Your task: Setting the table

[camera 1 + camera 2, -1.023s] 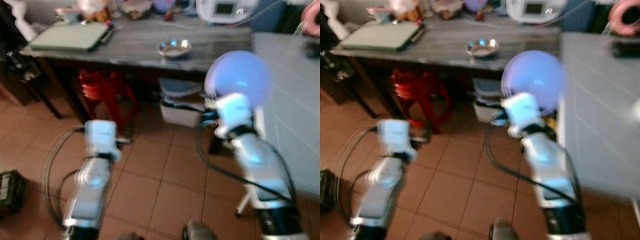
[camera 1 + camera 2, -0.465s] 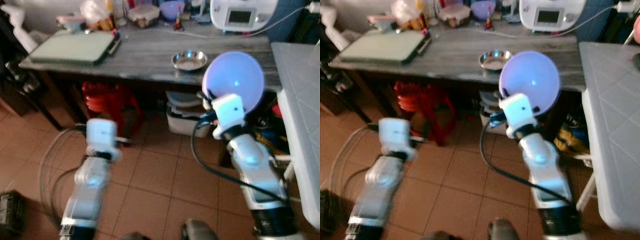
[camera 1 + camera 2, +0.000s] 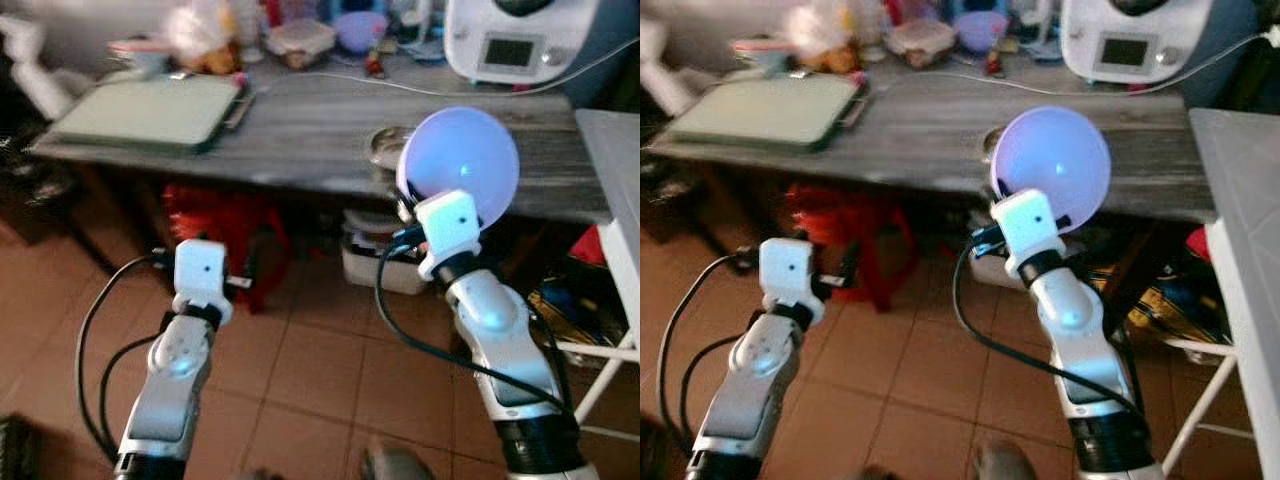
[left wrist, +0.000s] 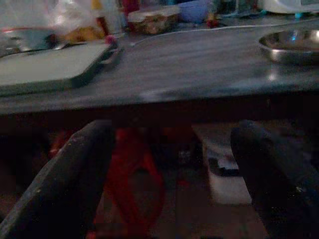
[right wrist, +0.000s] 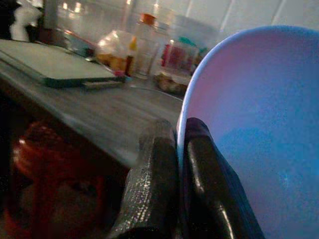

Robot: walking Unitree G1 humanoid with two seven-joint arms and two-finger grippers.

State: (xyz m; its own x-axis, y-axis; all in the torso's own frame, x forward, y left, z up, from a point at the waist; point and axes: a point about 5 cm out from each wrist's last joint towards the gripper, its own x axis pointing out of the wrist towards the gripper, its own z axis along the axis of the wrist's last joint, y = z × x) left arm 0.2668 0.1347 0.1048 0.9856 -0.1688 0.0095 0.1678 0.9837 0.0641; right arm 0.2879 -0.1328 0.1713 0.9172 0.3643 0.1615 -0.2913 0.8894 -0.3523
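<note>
One lilac bowl (image 5: 259, 134) sits pinched by its rim in the right hand (image 5: 172, 164), up at 12 o'clock near the surface (image 3: 300, 130), left hand (image 4: 174, 164) open and empty, so I'd lower it level past the steel dish (image 4: 291, 45).

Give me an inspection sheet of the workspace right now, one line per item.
Surface: grey wooden table, front part bare.
Job's things: lilac bowl held on edge in front of the table; small steel dish on the table.
Clutter: green board at the table's left; white appliance, containers and bags along the back.
Grippers: right gripper shut on the lilac bowl rim; left gripper open, holding nothing, in front of the table edge.
Cables: black cables looping off both arms; white cord across the table.
Surroundings: red stool and white bin under the table, tiled floor.
</note>
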